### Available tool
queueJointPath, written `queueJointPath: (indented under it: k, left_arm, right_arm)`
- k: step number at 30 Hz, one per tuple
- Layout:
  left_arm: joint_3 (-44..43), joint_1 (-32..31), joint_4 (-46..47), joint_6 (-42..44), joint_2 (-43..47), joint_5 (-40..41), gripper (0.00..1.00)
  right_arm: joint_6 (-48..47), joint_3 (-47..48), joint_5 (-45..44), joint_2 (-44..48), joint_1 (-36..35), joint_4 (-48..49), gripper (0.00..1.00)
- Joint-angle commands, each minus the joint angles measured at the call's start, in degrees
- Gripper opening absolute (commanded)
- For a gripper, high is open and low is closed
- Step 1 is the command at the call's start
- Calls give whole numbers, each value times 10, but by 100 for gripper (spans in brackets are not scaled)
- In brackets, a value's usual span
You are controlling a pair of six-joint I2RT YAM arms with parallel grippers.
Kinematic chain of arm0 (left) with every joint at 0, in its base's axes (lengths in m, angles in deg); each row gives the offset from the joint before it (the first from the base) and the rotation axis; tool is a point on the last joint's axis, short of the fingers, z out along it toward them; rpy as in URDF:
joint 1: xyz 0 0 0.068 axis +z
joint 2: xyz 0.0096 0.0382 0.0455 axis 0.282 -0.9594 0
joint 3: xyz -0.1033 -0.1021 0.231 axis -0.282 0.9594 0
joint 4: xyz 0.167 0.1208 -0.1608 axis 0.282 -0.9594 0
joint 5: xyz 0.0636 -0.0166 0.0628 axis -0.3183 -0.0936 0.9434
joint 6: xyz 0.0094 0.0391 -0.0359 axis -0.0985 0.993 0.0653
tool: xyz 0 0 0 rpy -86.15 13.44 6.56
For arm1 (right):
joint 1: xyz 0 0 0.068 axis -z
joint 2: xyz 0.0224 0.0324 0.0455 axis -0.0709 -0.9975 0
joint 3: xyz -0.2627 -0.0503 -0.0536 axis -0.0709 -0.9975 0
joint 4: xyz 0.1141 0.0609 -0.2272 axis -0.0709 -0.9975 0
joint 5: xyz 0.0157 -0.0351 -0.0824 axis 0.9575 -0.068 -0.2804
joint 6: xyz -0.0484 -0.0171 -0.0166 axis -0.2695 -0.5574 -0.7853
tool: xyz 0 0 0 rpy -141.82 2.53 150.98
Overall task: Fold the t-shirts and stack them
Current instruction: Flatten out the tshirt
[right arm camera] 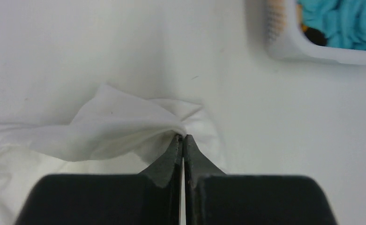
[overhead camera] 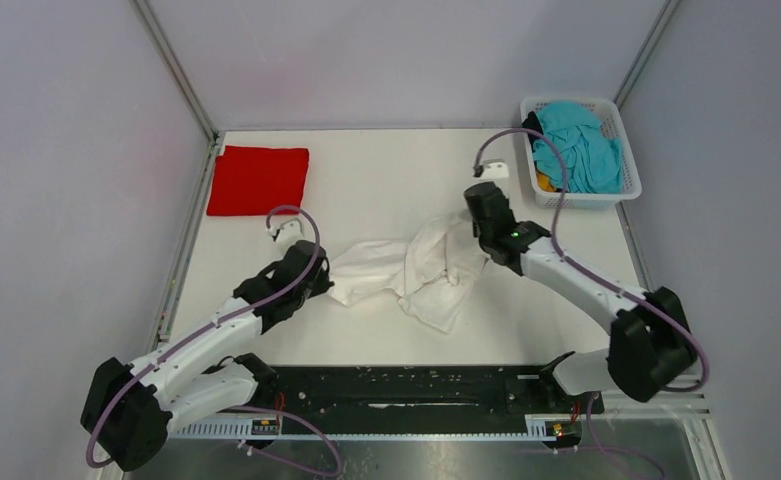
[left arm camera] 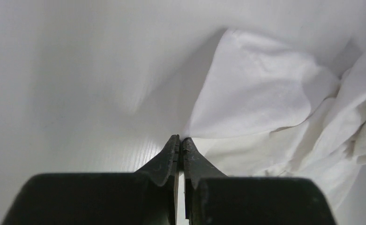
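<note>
The white shirt (overhead camera: pixel 406 275) lies crumpled in the middle of the bench (overhead camera: pixel 386 170), twisted into a rope-like band between the two arms. The left claw (left arm camera: pixel 180 140) is closed, its tips pinching a thin corner at the shirt's left end. The right claw (right arm camera: pixel 183 138) is closed too, nipping a small raised fold at the right end.

Both holds look shallow to me, with only a little cloth between the tips. If the arms pull apart to spread the shirt, one corner can slip out and the cloth will drop into a heap. It is also not certain that each claw holds a single layer; with two layers caught, the shirt may open crooked.

The cloth is soft, thin and matte, full of loose wrinkles, with no firm edge. The bench is smooth, white and slightly glossy. In the far left corner a red shirt (overhead camera: pixel 257 179) lies folded into a flat rectangle. At the far right a white plastic basket (overhead camera: pixel 628 160) with lattice walls holds a bunched teal shirt (overhead camera: pixel 576 145).
</note>
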Motion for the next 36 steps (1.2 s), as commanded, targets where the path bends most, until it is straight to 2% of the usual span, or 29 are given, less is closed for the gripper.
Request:
queueJointPath:
  k: [1,5,10,16,23,28,32,36]
  left_arm:
    - [-62,1,-26,6,54,88,0]
    - [-132,1,-37,33,83,116,0]
    - [-263,1,-24,97,132,149,0]
    - [-396,1,39,186,165,50,0]
    - [-597,1,34,247,151,-98,0]
    - [-685,1,33,262,144,-174,0]
    - [-723,1,32,271,136,-176,0]
    - [-750,1,32,291,106,-123,0]
  right_arm:
    - [-4,-56,-81,113,25,64,0]
    - [-33,-62,-85,204,26,78,0]
    - [-86,-10,-76,321,26,66,0]
    - [-100,106,76,423,26,-3,0]
    - [-115,240,236,471,26,-68,0]
    - [-106,303,327,484,26,-101,0]
    - [-107,326,344,483,26,-112,0]
    - [-110,325,294,474,26,-110,0]
